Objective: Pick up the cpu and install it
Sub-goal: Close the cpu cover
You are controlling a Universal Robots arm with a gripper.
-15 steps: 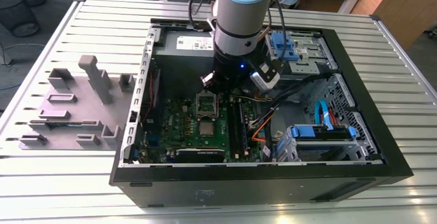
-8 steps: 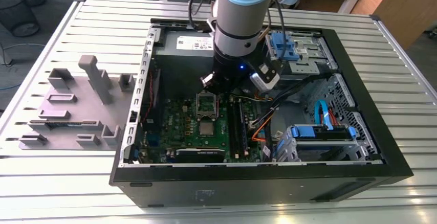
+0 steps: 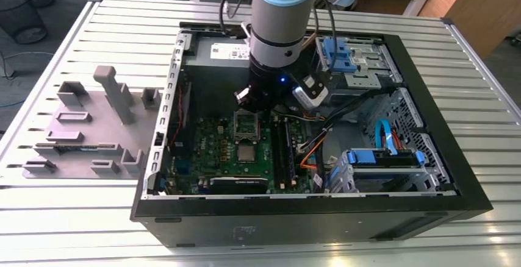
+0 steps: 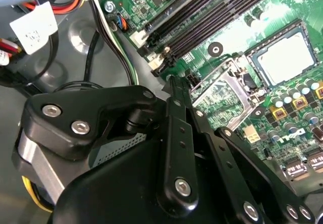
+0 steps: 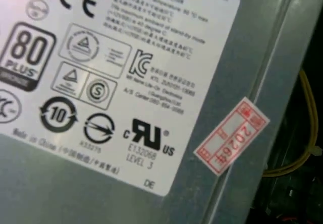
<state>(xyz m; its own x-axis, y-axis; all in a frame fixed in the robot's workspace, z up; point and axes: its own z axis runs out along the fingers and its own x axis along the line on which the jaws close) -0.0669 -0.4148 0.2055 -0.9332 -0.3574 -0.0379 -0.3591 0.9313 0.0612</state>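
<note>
Currently, the gripper (image 4: 171,80), jaws closed and empty, is hovering with the flat cpu (image 3: 246,152) lying just to its near side in the exterior view.

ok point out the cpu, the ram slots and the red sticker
cpu (image 4: 285,57), second wrist view, middle of its silver top
ram slots (image 4: 212,19), second wrist view, middle of a black slot
red sticker (image 5: 231,135), first wrist view, its centre
</note>
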